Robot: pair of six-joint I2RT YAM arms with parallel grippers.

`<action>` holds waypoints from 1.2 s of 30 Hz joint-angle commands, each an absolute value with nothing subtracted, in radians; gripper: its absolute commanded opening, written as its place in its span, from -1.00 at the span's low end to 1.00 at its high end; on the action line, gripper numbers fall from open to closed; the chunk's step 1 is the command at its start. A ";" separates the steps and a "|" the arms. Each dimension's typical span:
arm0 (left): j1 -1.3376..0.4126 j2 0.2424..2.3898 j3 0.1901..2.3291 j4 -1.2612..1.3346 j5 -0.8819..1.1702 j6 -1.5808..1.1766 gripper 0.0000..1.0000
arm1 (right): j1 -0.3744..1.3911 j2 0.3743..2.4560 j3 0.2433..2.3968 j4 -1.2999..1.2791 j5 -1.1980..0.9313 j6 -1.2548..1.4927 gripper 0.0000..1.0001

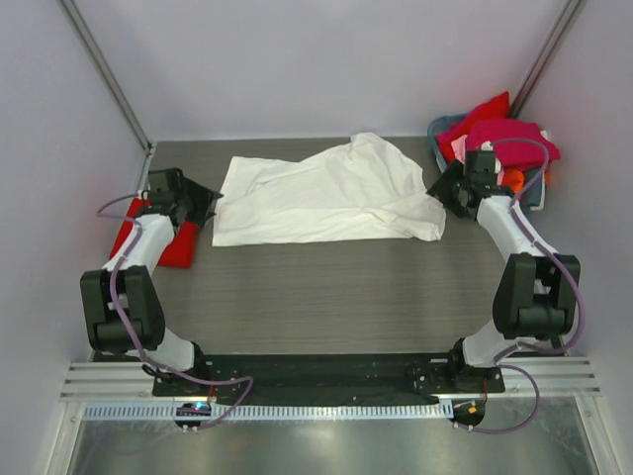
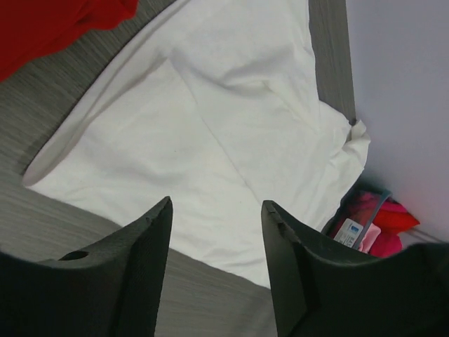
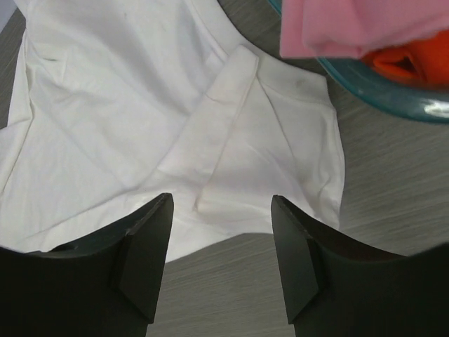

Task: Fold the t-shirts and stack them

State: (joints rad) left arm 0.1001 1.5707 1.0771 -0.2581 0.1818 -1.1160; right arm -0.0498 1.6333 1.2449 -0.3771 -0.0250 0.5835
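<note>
Overhead, we see a dark wood-grain worktop [image 1: 326,297] enclosed by pale grey walls [image 1: 316,69]. The white t-shirt [image 1: 326,193] lies spread at twelve o'clock, the red t-shirt [image 1: 183,249] at nine, and the basket [image 1: 436,139] of pink and magenta t-shirts [image 1: 509,134] at two. The left tool [image 2: 217,205] and right tool [image 3: 222,199] stand wide, holding nothing.

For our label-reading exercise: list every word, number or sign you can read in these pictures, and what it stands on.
No text is legible.
On the white tag in the basket: blue marks, too small and blurred to read.
On the white t-shirt: no print shows.
</note>
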 commanded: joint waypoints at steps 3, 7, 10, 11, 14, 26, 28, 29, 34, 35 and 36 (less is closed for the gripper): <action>0.084 1.402 0.921 -0.256 0.186 -1.074 0.23 | -0.052 1.422 0.947 -0.134 -0.066 0.675 0.25; 0.061 1.315 0.784 -0.177 0.189 -1.098 0.24 | -0.052 1.324 0.737 0.042 -0.072 0.759 0.20; 0.051 1.272 0.686 -0.106 0.178 -1.124 0.23 | -0.052 1.310 0.635 0.127 -0.045 0.798 0.11; 0.051 1.260 0.649 -0.082 0.170 -1.127 0.20 | -0.052 1.312 0.606 0.153 -0.037 0.805 0.09; 0.048 1.240 0.595 -0.023 0.131 -1.143 0.15 | -0.052 1.322 0.562 0.202 -0.011 0.824 0.03; 0.045 1.314 0.408 0.320 0.040 -1.216 0.04 | -0.052 1.538 0.529 0.440 0.106 0.887 -0.06; 0.044 1.348 0.397 0.353 0.034 -1.233 0.02 | -0.052 1.574 0.551 0.434 0.118 0.884 -0.11; 0.044 1.357 0.396 0.376 0.031 -1.238 0.00 | -0.052 1.581 0.557 0.425 0.144 0.882 -0.17; 0.046 1.397 0.400 0.402 0.009 -1.235 -0.06 | -0.058 1.575 0.587 0.370 0.236 0.830 -0.43; 0.045 1.408 0.406 0.402 0.008 -1.230 -0.06 | -0.061 1.575 0.594 0.367 0.244 0.819 -0.46; 0.046 1.411 0.408 0.402 0.008 -1.229 -0.06 | -0.061 1.578 0.601 0.359 0.255 0.812 -0.50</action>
State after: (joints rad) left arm 0.0479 1.3945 0.3973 0.3275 0.0441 -1.2278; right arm -0.0521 1.5776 0.5591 0.3653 0.1471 0.8589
